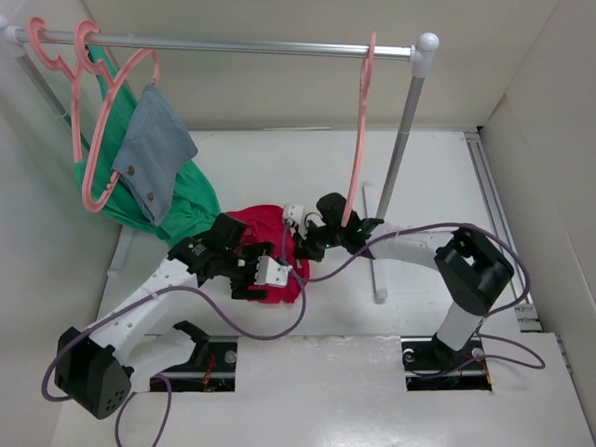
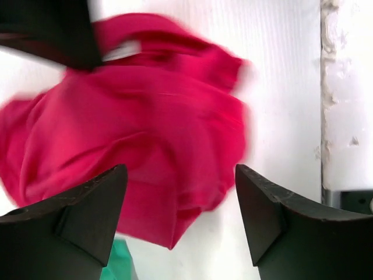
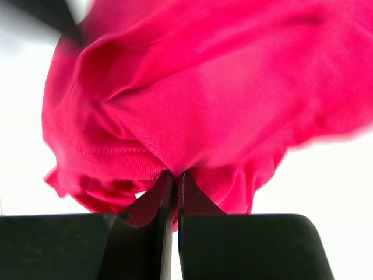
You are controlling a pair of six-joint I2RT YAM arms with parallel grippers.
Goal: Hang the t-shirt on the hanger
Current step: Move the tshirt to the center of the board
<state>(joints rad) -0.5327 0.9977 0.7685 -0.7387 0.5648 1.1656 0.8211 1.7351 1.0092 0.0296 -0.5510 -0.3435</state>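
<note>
The crimson-red t-shirt (image 1: pixel 265 223) lies bunched on the white table between the two arms. In the right wrist view my right gripper (image 3: pixel 175 178) is shut on a fold of the t-shirt (image 3: pixel 192 99); from above that gripper (image 1: pixel 303 244) sits at the shirt's right side. My left gripper (image 2: pixel 180 198) is open, jaws wide apart, hovering just over the lower edge of the t-shirt (image 2: pixel 134 116), holding nothing; from above it (image 1: pixel 256 270) is over the shirt's near edge. A salmon-pink hanger (image 1: pixel 361 130) hangs edge-on from the rail, right of the middle.
A metal rail (image 1: pixel 242 44) on a grey post (image 1: pixel 400 140) spans the back. At its left hang pink hangers (image 1: pixel 102 121) carrying a green garment (image 1: pixel 177 209) and a grey-blue denim cloth (image 1: pixel 154 149). Walls stand close at left, back and right.
</note>
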